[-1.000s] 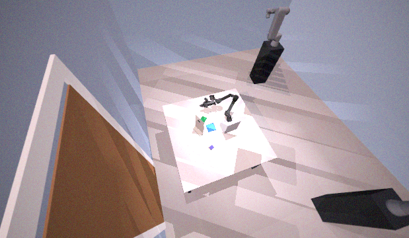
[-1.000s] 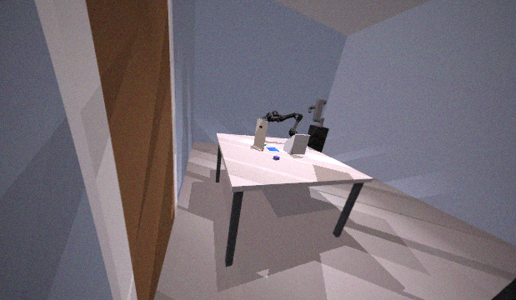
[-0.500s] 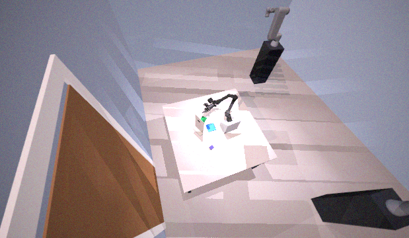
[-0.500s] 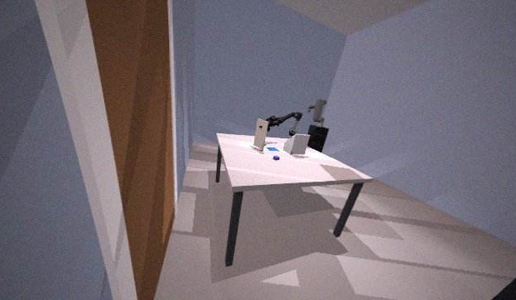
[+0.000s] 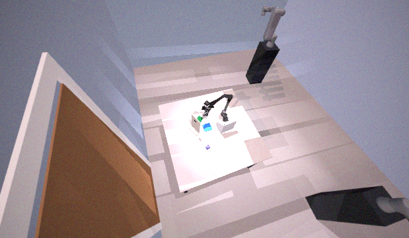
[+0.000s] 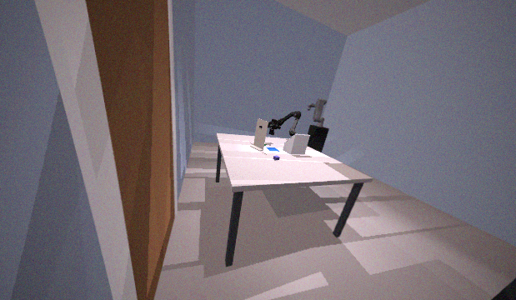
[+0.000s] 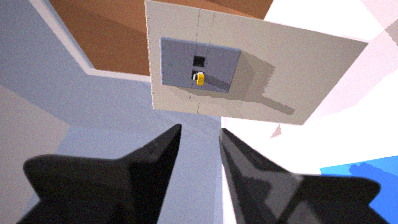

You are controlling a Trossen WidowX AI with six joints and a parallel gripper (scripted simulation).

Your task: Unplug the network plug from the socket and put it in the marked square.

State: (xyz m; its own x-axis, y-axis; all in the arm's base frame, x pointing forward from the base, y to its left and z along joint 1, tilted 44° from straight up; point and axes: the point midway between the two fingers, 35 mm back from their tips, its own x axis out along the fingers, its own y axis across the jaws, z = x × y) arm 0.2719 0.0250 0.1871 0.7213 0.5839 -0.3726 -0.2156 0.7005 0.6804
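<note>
The yellow plug [image 7: 200,78] sits in the lower of two dark openings in a blue-grey plate [image 7: 175,60] on the beige upright panel [image 5: 196,125] [image 6: 261,135] [image 7: 300,75]. Its tab is too small to make out. My gripper [image 5: 204,116] [image 6: 271,131] [image 7: 200,130] is partly open with nothing between its fingertips. It is in front of the panel, and the plug shows beyond the fingertips, above the gap, in the wrist view. A flat blue square [image 5: 207,126] [image 6: 273,149] [image 7: 382,182] lies on the table [image 5: 191,165] [image 6: 262,172] near the panel; I cannot tell if it is the marked square.
A green item [image 5: 199,118] is close behind the panel in the top view. A white-grey box with a sloped side [image 5: 226,127] [image 6: 298,145] stands by the arm's base. A small purple block [image 5: 207,147] [image 6: 276,157] lies on the table in front of the blue square.
</note>
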